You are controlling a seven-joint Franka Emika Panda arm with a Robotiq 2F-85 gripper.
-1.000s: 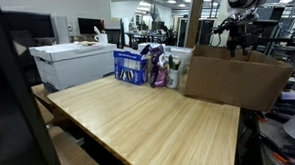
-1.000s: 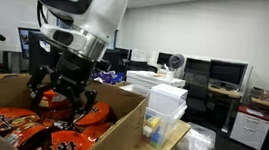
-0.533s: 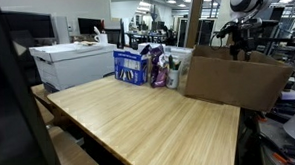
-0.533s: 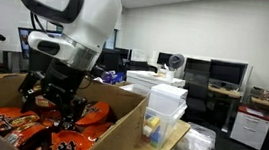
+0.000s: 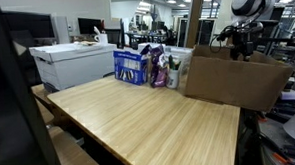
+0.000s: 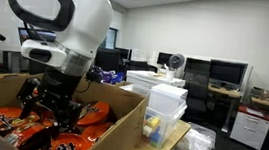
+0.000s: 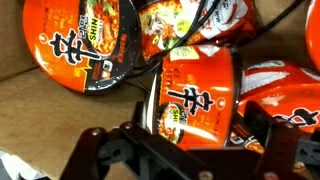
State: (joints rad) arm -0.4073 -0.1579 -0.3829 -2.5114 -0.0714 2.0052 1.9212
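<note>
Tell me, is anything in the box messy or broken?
The noodle bowls lie jumbled in the box, tipped and overlapping, not stacked neatly. None looks torn or spilled. The open pincer hangs just above them.

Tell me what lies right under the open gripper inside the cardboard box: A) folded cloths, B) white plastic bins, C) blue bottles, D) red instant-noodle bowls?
D: the wrist view shows the gripper above red noodle bowls lying in the cardboard box.
</note>
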